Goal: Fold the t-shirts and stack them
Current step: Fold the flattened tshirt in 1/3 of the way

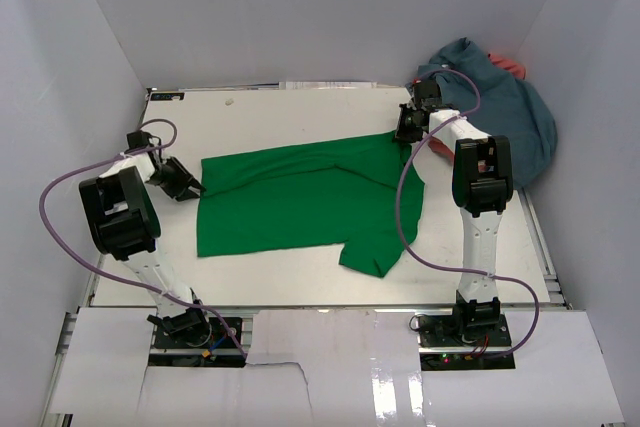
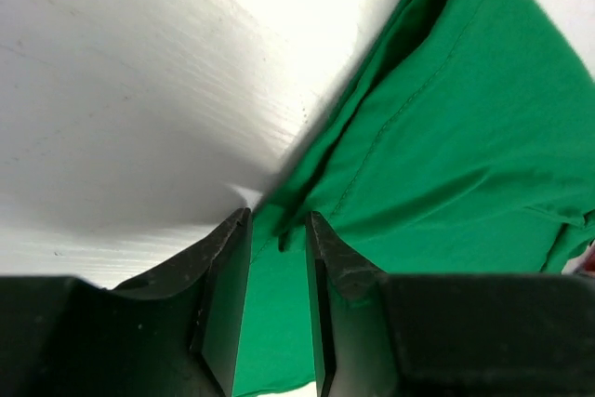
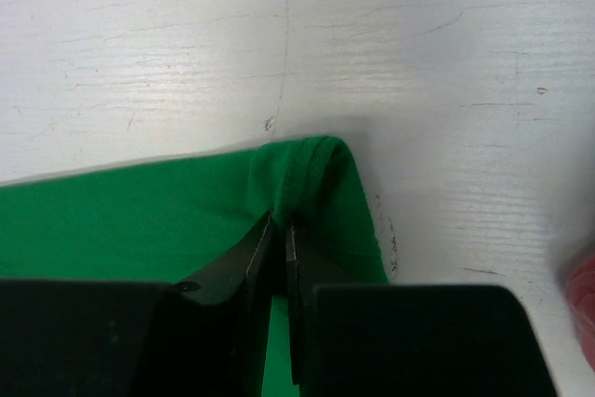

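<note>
— How are the pincers set?
— The right gripper [image 3: 279,230] is pinched tight on the hemmed far corner of the green t-shirt [image 1: 300,197]. The left gripper [image 2: 277,220] is narrowly parted over the shirt's left edge, cloth lying between its fingers.
— Where is the shirt laid?
— It is spread mid-table [image 1: 300,107].
— What is found nearby?
— The blue-grey t-shirt [image 1: 500,107] is heaped at the far right corner, with the coral t-shirt [image 1: 510,65] glimpsed behind it.

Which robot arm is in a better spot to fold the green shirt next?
Probably the right. Its fingers are already pinched shut on a hemmed corner of the green shirt. The left fingers sit slightly apart over the opposite edge, seemingly not clamped.
</note>
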Robot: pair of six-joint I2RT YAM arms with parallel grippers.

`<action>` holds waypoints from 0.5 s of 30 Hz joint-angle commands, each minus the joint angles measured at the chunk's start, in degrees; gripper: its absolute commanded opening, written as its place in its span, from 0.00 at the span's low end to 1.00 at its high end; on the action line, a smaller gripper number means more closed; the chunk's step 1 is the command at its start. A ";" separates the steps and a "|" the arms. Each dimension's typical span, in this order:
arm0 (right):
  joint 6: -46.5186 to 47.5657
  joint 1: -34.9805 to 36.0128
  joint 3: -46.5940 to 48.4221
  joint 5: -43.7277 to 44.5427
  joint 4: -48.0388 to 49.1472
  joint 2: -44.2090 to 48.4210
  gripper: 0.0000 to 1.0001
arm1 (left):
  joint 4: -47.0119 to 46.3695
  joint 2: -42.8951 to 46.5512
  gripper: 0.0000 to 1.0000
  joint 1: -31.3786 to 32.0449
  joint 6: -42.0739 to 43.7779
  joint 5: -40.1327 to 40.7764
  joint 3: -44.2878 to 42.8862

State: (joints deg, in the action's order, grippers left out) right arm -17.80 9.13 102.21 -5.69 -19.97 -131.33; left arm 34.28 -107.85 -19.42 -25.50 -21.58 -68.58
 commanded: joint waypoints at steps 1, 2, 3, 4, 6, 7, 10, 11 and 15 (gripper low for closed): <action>1.10 0.28 0.44 0.95 -3.41 1.34 0.15 | 0.08 1.24 0.41 -0.36 -0.43 1.45 -2.79; 1.28 0.28 0.53 0.95 -3.33 1.51 0.30 | 0.08 1.50 0.41 -0.44 -0.61 1.63 -3.49; 1.28 0.28 0.44 0.77 -3.32 1.77 0.37 | 0.00 1.77 0.41 -0.44 -0.87 1.46 -3.76; 1.28 0.28 0.44 0.68 -3.41 2.04 0.47 | -0.01 2.29 0.41 -0.36 -1.13 1.54 -4.11; 1.28 0.37 -0.52 0.25 -3.06 3.62 0.58 | -0.09 2.56 0.41 -0.44 -1.40 1.11 -4.98; 1.28 0.45 -1.05 0.24 -2.97 4.32 0.62 | -0.18 2.73 0.41 -0.36 -1.57 0.93 -5.16; 1.37 0.72 -4.73 0.33 -1.92 8.27 0.63 | -0.27 2.56 0.41 -0.44 -1.75 -0.21 -5.51; 1.28 0.72 -5.87 0.16 -1.66 9.41 0.63 | -0.36 2.47 0.41 -0.36 -1.75 -0.39 -5.60; 1.19 1.07 -10.01 -1.07 -1.57 14.86 0.67 | -0.44 1.60 0.41 -0.36 -2.01 -0.83 -6.22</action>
State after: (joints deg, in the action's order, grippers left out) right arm -17.30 9.87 93.78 -6.13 -21.41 -122.52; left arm 34.30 -107.85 -19.44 -27.05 -21.04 -72.73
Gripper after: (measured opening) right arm 0.670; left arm 0.409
